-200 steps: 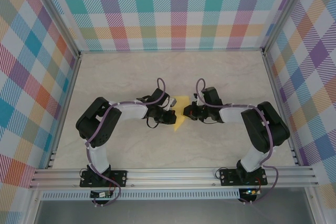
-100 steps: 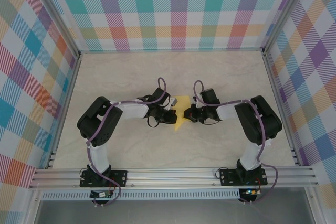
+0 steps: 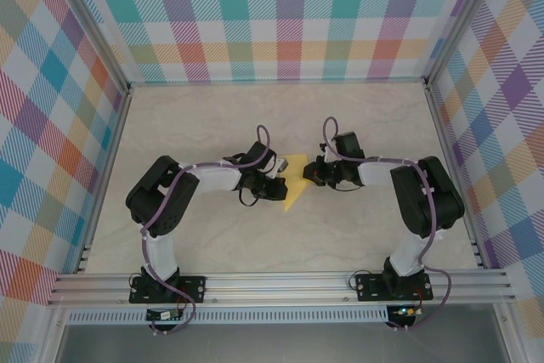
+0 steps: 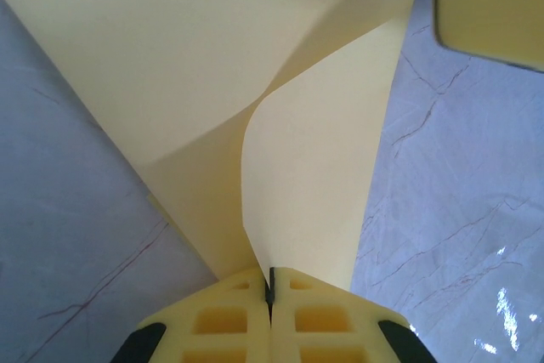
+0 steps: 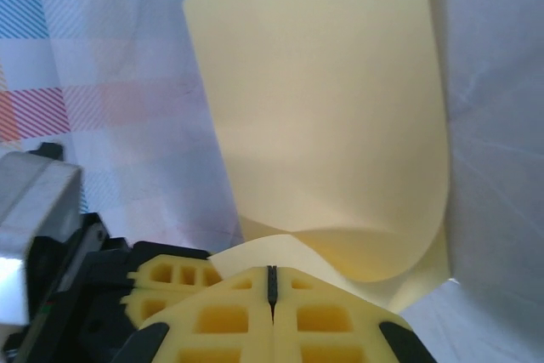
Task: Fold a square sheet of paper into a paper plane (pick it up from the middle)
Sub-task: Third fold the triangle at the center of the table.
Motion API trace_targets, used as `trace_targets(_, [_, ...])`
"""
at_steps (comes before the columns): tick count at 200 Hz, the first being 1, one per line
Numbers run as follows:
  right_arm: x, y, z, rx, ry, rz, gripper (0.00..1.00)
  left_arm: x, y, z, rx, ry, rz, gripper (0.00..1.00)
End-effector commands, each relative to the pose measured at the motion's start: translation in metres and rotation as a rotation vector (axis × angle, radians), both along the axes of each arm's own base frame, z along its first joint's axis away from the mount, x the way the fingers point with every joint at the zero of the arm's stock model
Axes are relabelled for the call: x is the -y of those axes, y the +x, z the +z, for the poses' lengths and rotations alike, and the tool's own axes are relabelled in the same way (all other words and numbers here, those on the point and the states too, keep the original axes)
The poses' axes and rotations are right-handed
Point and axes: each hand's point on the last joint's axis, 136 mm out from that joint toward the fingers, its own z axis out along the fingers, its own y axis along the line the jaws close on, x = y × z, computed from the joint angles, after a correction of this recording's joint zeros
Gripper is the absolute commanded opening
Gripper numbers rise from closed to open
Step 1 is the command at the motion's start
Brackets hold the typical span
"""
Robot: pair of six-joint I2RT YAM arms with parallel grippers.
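Thin, plain yellow paper sheet [image 3: 293,167], part-folded into a rough triangle w/ its tip toward the arm bases, sits mid pale marbled surface [image 3: 204,125], right btwn the two arms' ends.

Handling, as I judge it: v. light and floppy, no stiffness except along creases. It's smooth, so it could slip from a weak pinch. It'd tear or take stray creases if the two sides pull apart or twist. Best hold = edges/corners, pinched flat, one each side, tension kept low. A crease line prob. gives the firmest bite.

Left tool [image 4: 270,282]: yellow fingers pressed together, clamped on the sheet's near corner. Paper fans up and away from the tips in two layers, one flap curling over the other.

Right tool [image 5: 272,282]: fingers also together, only a hairline slit btwn them, w/ the sheet lying beyond the tips. Paper bows up in a soft curve above, but the tool isn't clamped on the sheet.

From overhead, the left tool meets the sheet's left side and the right tool its right side, tips facing each other w/ paper spanning the gap. Sheet looks bowed, not flat; can't tell if the lower tip touches the surface.
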Motion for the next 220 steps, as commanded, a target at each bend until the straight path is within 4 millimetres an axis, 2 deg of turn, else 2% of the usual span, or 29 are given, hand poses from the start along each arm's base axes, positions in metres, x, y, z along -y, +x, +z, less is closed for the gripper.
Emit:
trace_targets(1, [0.001,0.000,-0.012,-0.017,-0.022,0.019,0.03,-0.020,-0.014,-0.030,-0.070,0.112,0.003,0.05])
trace_targets(33, [0.018,-0.004,-0.042,-0.073,-0.142,-0.023,0.02,-0.022,-0.017,-0.032,-0.076,0.117,0.000,0.05])
trace_targets(56, [0.021,-0.007,-0.051,-0.097,-0.163,-0.023,0.02,-0.023,-0.018,-0.032,-0.079,0.118,-0.002,0.05])
trace_targets(71, [0.018,-0.005,-0.041,-0.082,-0.145,-0.018,0.02,-0.023,-0.019,-0.033,-0.081,0.119,-0.006,0.05])
trace_targets(110, [0.011,0.011,0.007,-0.001,-0.049,-0.010,0.03,-0.023,-0.019,-0.032,-0.083,0.121,-0.010,0.05])
trace_targets(130, [0.007,0.014,0.014,0.009,-0.026,0.012,0.02,-0.022,-0.019,-0.033,-0.085,0.119,-0.012,0.05])
trace_targets(153, [0.010,0.012,-0.004,-0.025,-0.051,0.010,0.01,-0.022,-0.019,-0.033,-0.084,0.118,-0.013,0.05])
trace_targets(177, [0.018,0.006,-0.028,-0.060,-0.107,0.001,0.00,-0.022,-0.018,-0.033,-0.083,0.118,-0.013,0.05])
trace_targets(220, [0.035,-0.005,-0.059,-0.114,-0.205,-0.034,0.00,-0.023,-0.019,-0.033,-0.084,0.120,-0.013,0.05])
